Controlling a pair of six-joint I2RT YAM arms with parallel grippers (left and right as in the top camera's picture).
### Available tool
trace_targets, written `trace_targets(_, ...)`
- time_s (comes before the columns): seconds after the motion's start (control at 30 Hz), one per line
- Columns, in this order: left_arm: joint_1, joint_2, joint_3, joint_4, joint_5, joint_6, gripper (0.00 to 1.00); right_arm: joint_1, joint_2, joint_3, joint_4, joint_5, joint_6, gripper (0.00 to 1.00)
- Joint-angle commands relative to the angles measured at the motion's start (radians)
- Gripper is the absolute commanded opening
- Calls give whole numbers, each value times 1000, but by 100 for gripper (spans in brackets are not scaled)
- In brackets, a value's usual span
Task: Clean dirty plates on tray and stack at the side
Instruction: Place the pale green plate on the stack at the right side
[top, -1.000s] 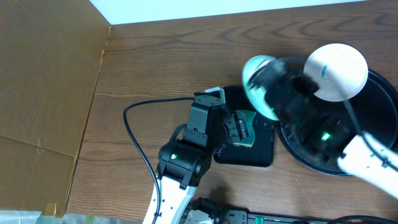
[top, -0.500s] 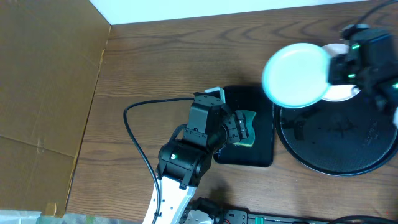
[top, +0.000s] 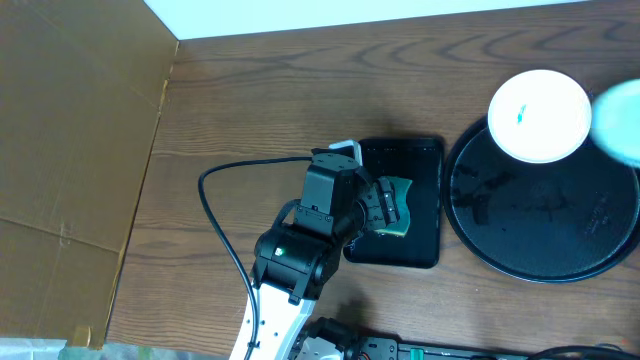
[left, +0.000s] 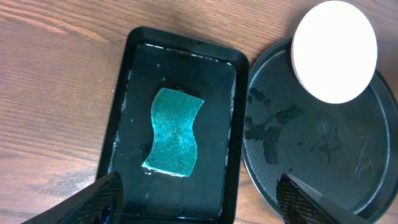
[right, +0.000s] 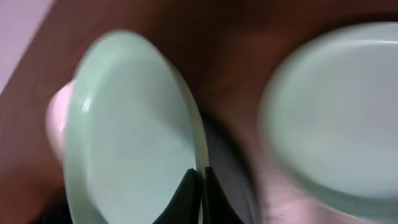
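One white plate (top: 538, 115) with a small teal smear lies at the far edge of the round black tray (top: 545, 245); it also shows in the left wrist view (left: 334, 51), on that tray (left: 323, 155). My right gripper (right: 200, 173) is shut on the rim of a second plate (right: 134, 124), held on edge and blurred. That plate shows as a pale blur at the overhead's right edge (top: 622, 120). Another blurred plate (right: 336, 112) lies to the right of it. My left gripper (left: 202, 199) is open and empty above the rectangular tray.
A small rectangular black tray (top: 425, 255) holds a wet teal sponge (left: 175, 130) and stands just left of the round tray. A brown cardboard wall (top: 70, 150) fills the left side. A black cable (top: 215, 220) loops left of the left arm.
My right arm has carried the held plate from left of the round tray across to the right, almost out of the overhead view. The left arm has not moved.
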Motion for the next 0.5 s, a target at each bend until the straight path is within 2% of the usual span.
trace_targets(0.0,5,2,20,0,6,17,80,-140,-16,2,-46,114,-8,1)
trace_targets(0.2,5,2,20,0,6,17,80,-293,-16,-30,-62,206,-40,1)
trace_targets(0.33,5,2,20,0,6,17,80,-329,-13,-79,-41,280,-40,1)
trace_targets(0.47,5,2,20,0,6,17,80,-327,-10,-143,-2,232,-66,1)
